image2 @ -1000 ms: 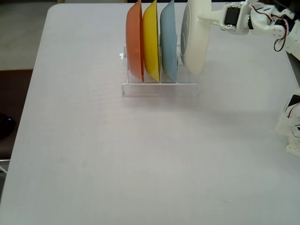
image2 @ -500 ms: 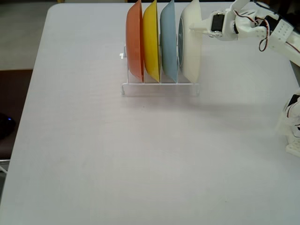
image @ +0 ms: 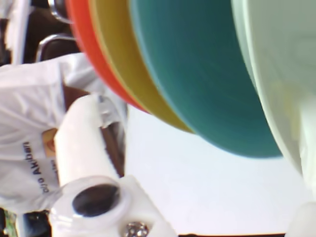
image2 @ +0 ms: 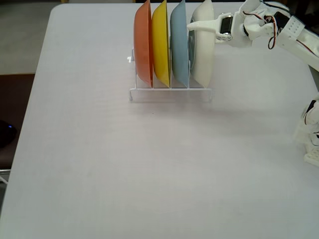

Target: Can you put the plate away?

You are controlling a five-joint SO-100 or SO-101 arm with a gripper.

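Standing on edge in the rack point(image2: 169, 92), rightmost slot beside the blue plate point(image2: 179, 47), the plate point(image2: 203, 55) looks stowed (only retreat seems left). The gripper point(image2: 192, 26) straddles its rim; it no longer grips. A second ago the plate hung tilted above the slot.
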